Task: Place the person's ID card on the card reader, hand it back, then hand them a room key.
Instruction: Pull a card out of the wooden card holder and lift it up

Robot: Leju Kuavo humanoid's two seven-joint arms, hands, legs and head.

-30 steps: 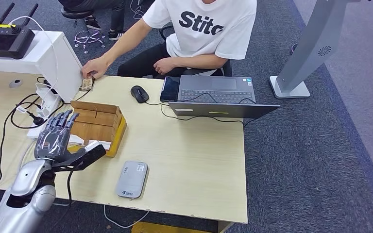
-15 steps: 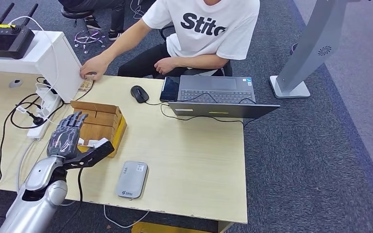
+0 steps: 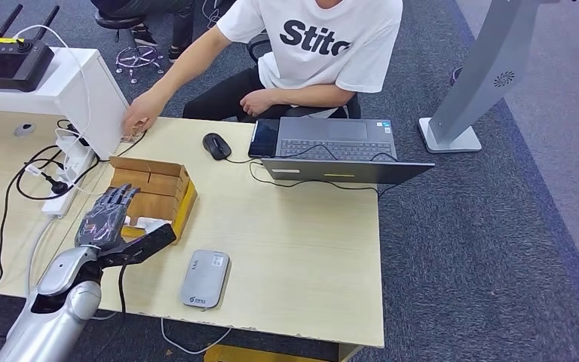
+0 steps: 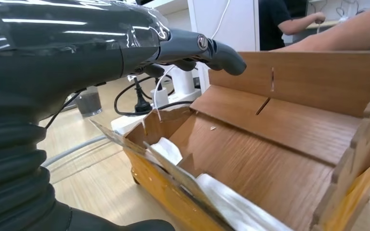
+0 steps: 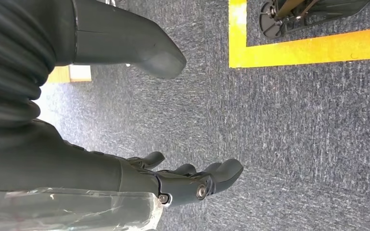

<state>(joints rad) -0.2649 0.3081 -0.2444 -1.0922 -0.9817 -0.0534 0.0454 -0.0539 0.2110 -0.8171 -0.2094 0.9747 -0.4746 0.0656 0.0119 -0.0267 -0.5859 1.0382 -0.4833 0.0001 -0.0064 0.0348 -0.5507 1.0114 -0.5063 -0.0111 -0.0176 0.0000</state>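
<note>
The person's hand (image 3: 140,115) covers most of a small card (image 3: 130,136) whose print is too small to read.

L hand (image 3: 108,219) over wooden box (image 3: 158,194)

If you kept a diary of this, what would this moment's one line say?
left hand: open, over wooden box | right hand: empty, above carpet | card reader: bare | person's hand: at table's far edge

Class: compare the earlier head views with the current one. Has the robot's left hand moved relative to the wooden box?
Yes. The left hand has shifted rightward and toward the wooden box, now over its near left corner.
</note>
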